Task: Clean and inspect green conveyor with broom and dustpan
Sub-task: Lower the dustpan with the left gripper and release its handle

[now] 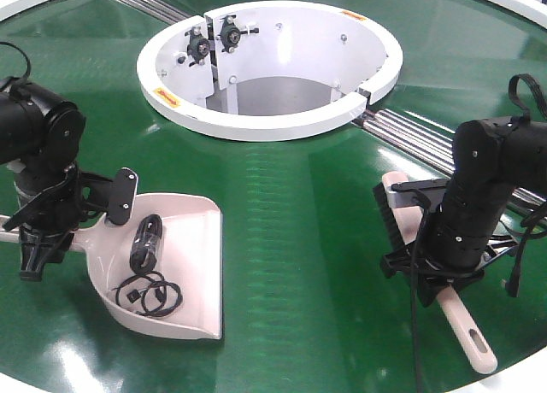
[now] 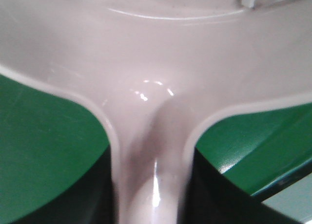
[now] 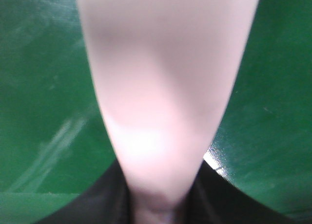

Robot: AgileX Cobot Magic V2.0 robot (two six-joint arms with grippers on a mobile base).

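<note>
Your left tool (image 2: 152, 202) is clamped on the dustpan (image 1: 184, 265). In the left wrist view its dark jaws sit tight against both sides of the pink handle, just short of where the handle flares into the scoop. From that grip the handle runs out toward 9 o'clock in the front view and the flat front lip faces 3 o'clock. The pan rests flat on the green conveyor (image 1: 291, 231).

Two black items lie inside the scoop. A bundled cable (image 1: 147, 242) is near the back wall, and a loose looped cable (image 1: 152, 296) lies just at 6 o'clock of it.

Your right tool (image 3: 158, 204) is closed on the broom (image 1: 473, 337). The right wrist view shows dark jaws pressed to either side of the handle where it narrows. In the front view the slotted end of the handle sticks out past the tool toward 5 o'clock. The brush head reaches toward 11 o'clock, with its black bristles (image 1: 393, 226) facing 9 o'clock, toward the dustpan. The broom lies low on the belt, though you cannot tell whether the bristles touch it.

Dustpan and broom are well apart, with open green belt between them. From the white hub (image 1: 256, 126), the dustpan is at about 8 o'clock and the broom at about 4 o'clock. Silver rollers (image 1: 427, 141) run out from the hub toward 4 o'clock, passing behind the right arm.
</note>
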